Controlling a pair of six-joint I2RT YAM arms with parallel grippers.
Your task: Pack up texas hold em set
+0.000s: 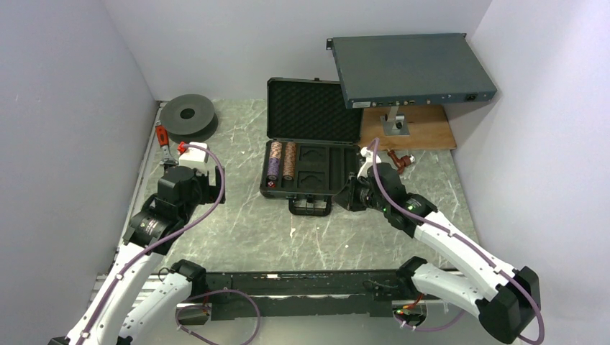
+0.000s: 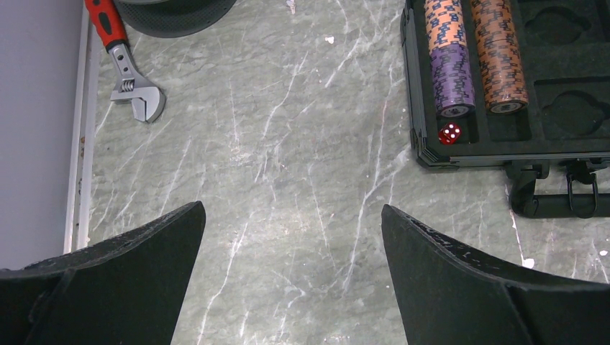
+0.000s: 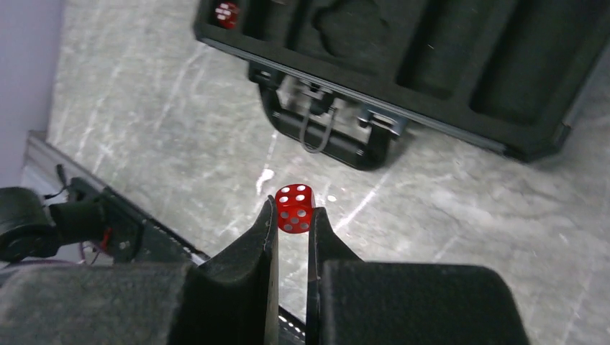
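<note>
The veined grey table (image 1: 237,237) fills most of the top view, with the grey rack box (image 1: 413,68) in the upper right. In the centre I see the black briefcase (image 1: 320,188) lying open, its foam lid (image 1: 313,108) raised at the back and its handle (image 1: 311,207) toward the arms. The left arm (image 1: 144,237) comes up from the lower left and bends forward; the left gripper (image 2: 291,215) hangs over the table, jaws released wide. The right arm (image 1: 446,237) stretches from the lower right to the right front corner of the case. The right gripper (image 3: 291,228) is clenched on a red die (image 3: 294,207) above the table, near the handle. In the left slots of the tray (image 2: 547,75) lie the purple chip stack (image 2: 452,72) and the brown chip stack (image 2: 498,61) side by side. A second red die (image 2: 449,133) sits just before the purple one.
</note>
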